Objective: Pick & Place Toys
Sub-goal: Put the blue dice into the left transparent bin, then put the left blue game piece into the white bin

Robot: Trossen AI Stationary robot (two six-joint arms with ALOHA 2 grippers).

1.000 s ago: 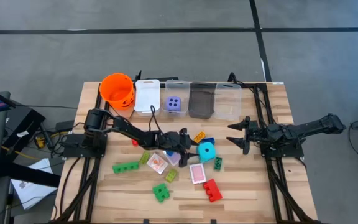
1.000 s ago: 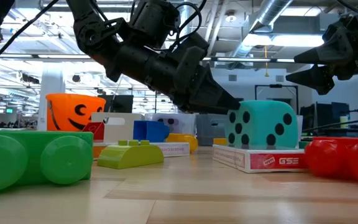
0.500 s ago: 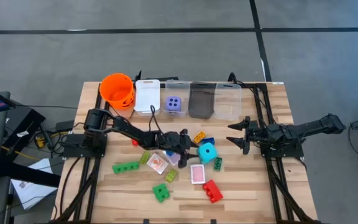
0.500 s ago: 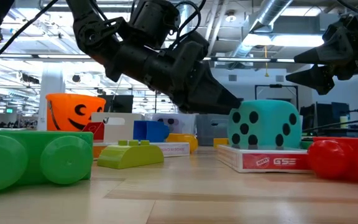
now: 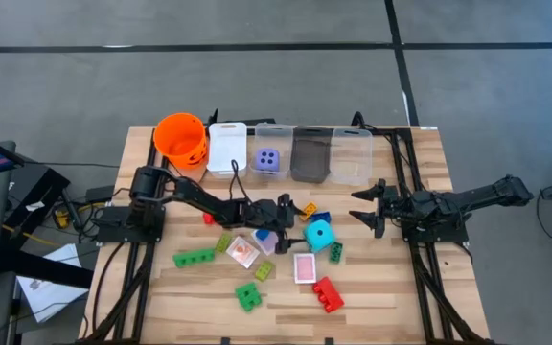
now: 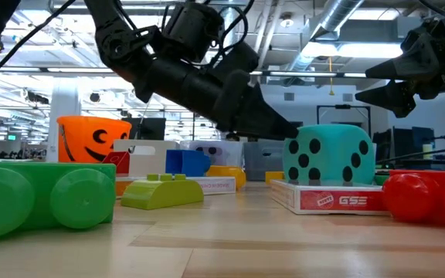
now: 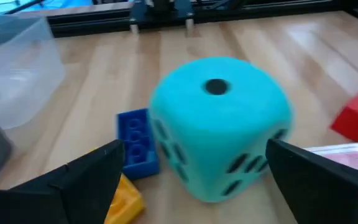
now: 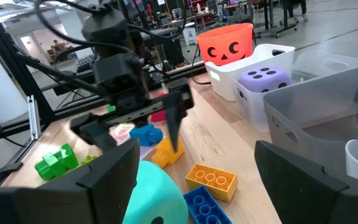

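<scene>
Left gripper [image 5: 289, 210] in the middle of the high view, fingers spread wide, aimed at the cyan die [image 5: 319, 234] just right of it. Right gripper [image 5: 365, 207] waiting at middle right, spread wide, holding nothing.

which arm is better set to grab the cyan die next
Left. The left gripper is open right beside the cyan die, with the die between its fingers in the left wrist view. The right gripper hangs open farther off.
</scene>
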